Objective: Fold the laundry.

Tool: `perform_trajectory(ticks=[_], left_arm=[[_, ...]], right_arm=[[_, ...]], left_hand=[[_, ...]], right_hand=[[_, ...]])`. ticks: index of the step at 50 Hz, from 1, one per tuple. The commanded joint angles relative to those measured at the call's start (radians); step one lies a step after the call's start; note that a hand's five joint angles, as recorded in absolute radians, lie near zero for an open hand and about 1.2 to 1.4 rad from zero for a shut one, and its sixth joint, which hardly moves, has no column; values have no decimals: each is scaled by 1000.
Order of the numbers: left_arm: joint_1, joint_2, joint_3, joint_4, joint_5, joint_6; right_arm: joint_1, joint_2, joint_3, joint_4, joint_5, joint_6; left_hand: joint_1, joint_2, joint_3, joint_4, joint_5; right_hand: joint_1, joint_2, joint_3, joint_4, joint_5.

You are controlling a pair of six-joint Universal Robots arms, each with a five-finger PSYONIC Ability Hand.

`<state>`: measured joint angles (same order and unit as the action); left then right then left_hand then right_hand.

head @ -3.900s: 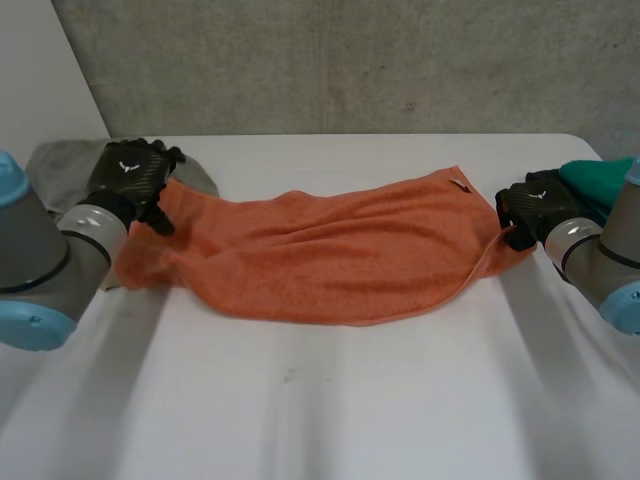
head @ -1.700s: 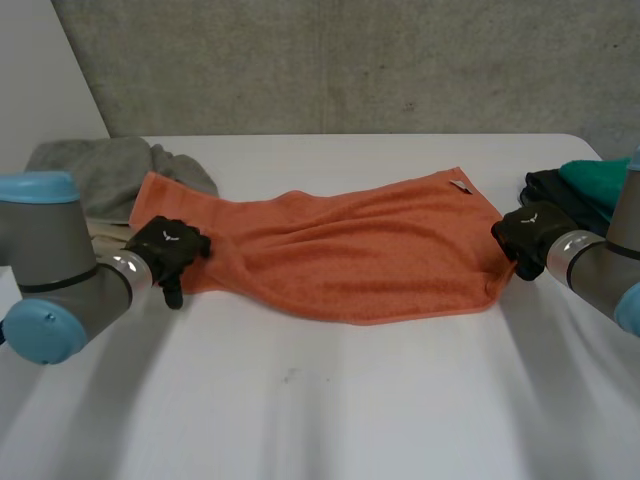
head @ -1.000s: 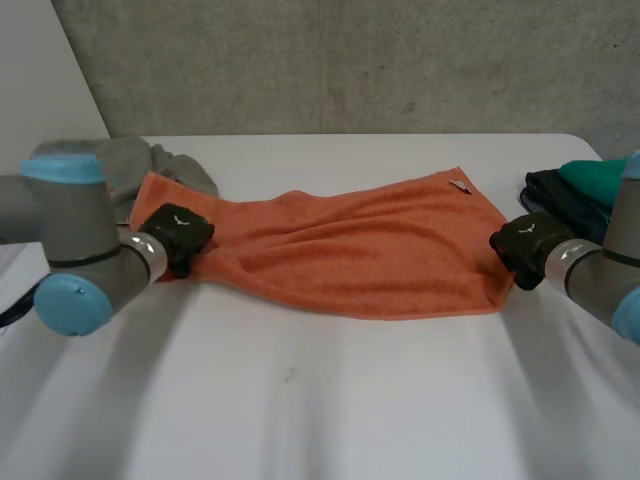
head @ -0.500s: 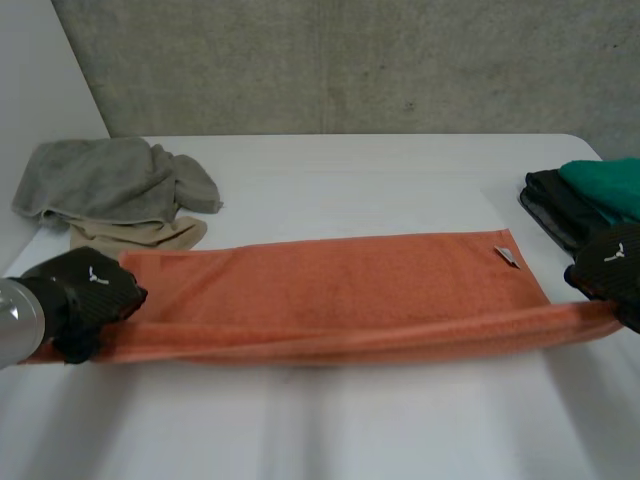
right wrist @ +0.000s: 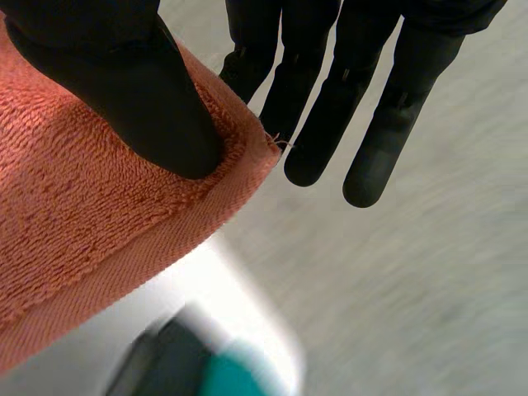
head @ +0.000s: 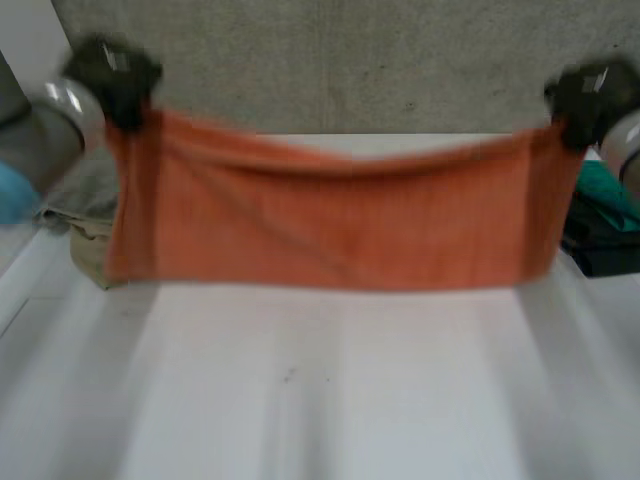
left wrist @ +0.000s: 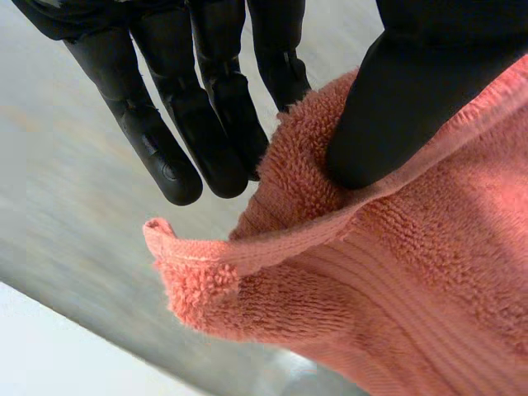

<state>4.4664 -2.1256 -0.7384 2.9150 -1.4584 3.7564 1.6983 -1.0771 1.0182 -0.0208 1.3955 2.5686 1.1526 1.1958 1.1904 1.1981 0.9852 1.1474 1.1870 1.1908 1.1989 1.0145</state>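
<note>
A grey concrete wall (head: 340, 60) stands behind the white table (head: 330, 390). In the head view the orange towel (head: 340, 220) hangs as a wide sheet over the table, stretched between the two hands. The left hand (head: 110, 72) grips one upper corner and the right hand (head: 588, 95) the other, and the top edge sags a little between them. Below the left hand, partly behind the towel, lie a grey cloth (head: 80, 190) and a beige cloth (head: 88, 258). Below the right hand lie a teal cloth (head: 608, 195) and a dark cloth (head: 610, 252), touching each other.

In the left wrist view the thumb pinches the towel's hem against the straight fingers (left wrist: 206, 124). The corner curls out just past the fingertips.

In the right wrist view the thumb clamps the towel's corner against the straight fingers (right wrist: 371, 124). The corner ends right by the thumb tip, and the teal cloth lies below the hand.
</note>
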Motion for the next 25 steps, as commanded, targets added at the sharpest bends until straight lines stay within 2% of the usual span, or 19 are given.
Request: perform_trajectory(ticks=[1, 4, 9, 16, 25], left_arm=[[-15, 39, 214, 222, -62, -207], [-16, 53, 214, 308, -99, -268], [-7, 52, 145, 345, -122, -309], [7, 42, -39, 351, -115, -319], [16, -28, -366, 374, -27, -307]], right_arm=[[10, -33, -87, -378, 19, 217], [20, -50, -76, -513, 48, 274], [21, -43, -66, -535, 63, 272], [27, -18, -37, -430, 33, 268], [7, 69, 60, -185, -24, 213]], left_hand=[[244, 200, 206, 198, 237], [244, 200, 206, 198, 237], [244, 200, 206, 198, 237], [244, 200, 206, 198, 237], [244, 200, 206, 198, 237]], right_hand=[[249, 209, 205, 197, 207], [249, 209, 205, 197, 207], [249, 209, 205, 197, 207], [249, 209, 205, 197, 207], [249, 209, 205, 197, 207]])
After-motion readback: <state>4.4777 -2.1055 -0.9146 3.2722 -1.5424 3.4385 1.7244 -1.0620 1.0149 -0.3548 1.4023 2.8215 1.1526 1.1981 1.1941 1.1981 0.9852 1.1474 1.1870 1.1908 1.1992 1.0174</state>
